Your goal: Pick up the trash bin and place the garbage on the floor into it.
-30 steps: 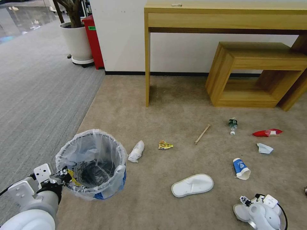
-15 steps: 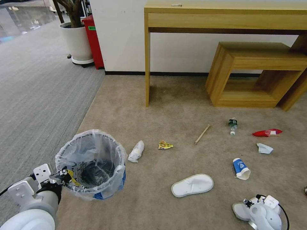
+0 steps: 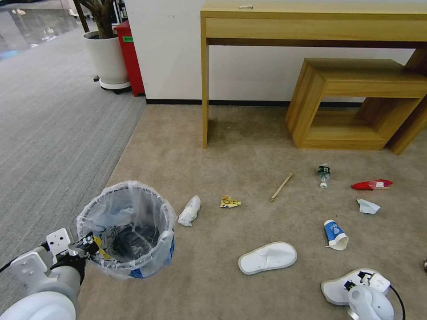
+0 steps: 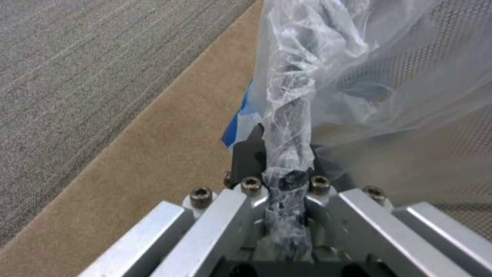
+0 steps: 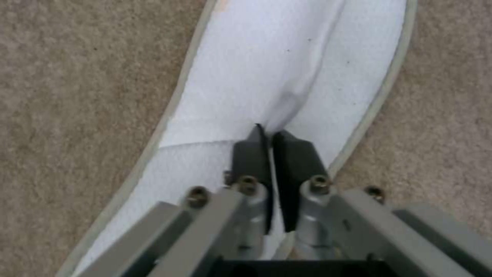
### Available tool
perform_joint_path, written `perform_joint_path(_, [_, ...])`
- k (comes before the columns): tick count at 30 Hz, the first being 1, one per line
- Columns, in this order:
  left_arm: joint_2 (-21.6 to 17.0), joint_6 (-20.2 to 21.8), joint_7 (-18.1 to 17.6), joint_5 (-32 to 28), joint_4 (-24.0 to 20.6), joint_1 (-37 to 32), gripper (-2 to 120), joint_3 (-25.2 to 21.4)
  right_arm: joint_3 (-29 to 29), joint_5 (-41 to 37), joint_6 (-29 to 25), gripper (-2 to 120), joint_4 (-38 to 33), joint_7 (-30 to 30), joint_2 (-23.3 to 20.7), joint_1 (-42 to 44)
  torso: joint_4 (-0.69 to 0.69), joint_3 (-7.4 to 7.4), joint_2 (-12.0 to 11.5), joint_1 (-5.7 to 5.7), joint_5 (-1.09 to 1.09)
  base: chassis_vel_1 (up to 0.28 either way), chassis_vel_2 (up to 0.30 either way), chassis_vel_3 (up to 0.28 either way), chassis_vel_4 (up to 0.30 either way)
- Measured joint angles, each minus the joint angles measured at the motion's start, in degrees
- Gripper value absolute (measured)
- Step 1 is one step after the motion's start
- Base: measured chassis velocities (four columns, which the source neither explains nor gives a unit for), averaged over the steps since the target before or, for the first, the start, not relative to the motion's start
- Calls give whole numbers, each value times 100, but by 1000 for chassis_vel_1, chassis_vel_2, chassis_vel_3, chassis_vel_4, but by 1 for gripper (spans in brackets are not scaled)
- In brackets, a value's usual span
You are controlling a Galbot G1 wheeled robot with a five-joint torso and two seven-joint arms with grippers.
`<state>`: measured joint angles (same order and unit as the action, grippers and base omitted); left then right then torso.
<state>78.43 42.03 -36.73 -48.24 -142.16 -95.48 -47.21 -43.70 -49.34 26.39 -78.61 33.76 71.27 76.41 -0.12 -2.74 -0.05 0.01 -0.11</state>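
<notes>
Beige carpet floor (image 3: 231, 146) took up most of the head view, with grey ribbed carpet (image 3: 49, 133) running down the left side.

Left gripper (image 3: 91, 244) sat at the lower left, clamped tight on the rim of the trash bin (image 3: 126, 229). In the left wrist view its fingers (image 4: 246, 156) were pinching the crinkly bag liner together. The bin stood upright right at the edge where the two carpets meet.

Right gripper (image 5: 270, 140) was down at the lower right of the head view, clenched on a fold of fabric on a white slipper (image 5: 287, 69); that slipper (image 3: 340, 289) was lying flat on the carpet, partly under the arm.

Moving outward, a second slipper (image 3: 267, 257) lay at lower centre, with a blue-white carton (image 3: 335, 234) to its right. Crumpled paper (image 3: 189, 210) was just right of the bin, then a yellow-orange packet (image 3: 229, 202) and a wooden stick (image 3: 281, 186). Further right were a small bottle (image 3: 324, 175), a red packet (image 3: 372, 184) and a pale scrap (image 3: 368, 206).

Up top, a wooden desk (image 3: 311, 22) and a low wooden shelf (image 3: 356, 102) stood against the wall, plus a white planter (image 3: 106, 58) at the upper left.
</notes>
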Motion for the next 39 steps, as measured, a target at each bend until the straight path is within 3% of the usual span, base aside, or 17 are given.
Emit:
perform_joint_path(12, [52,-6,2,67,41,27,1,54,99,51,-99,0,-582,-27,-15,210,0,0,0,0,0,0,0,0,0])
perform_joint_path(21, [74,-8,2,138,157,82,1,127,209,-121,-206,0,-2501,36,-191,800,0,0,0,0,1,0,0,0,0])
perform_joint_path(23, [98,-9,3,172,179,85,1,187,285,-44,-475,0,-3130,-293,-385,1002,-1,0,0,0,1,0,0,0,0])
perform_joint_path(27, [123,-9,4,195,190,74,1,244,443,169,-791,0,-3651,-800,-623,1082,-1,0,0,0,-4,0,0,0,0])
perform_joint_path(30, [179,-5,7,215,194,48,1,320,790,227,-1092,0,-4216,-1594,-974,905,0,0,0,0,-2,0,0,0,0])
perform_joint_path(34, [197,-2,8,219,195,26,1,340,1047,265,-1213,0,-4440,-1974,-1147,726,1,0,0,0,0,0,0,0,0])
perform_joint_path(39, [201,0,9,221,195,18,1,355,1583,608,-1662,0,-4576,-2909,-1377,362,1,0,0,0,0,0,0,0,0])
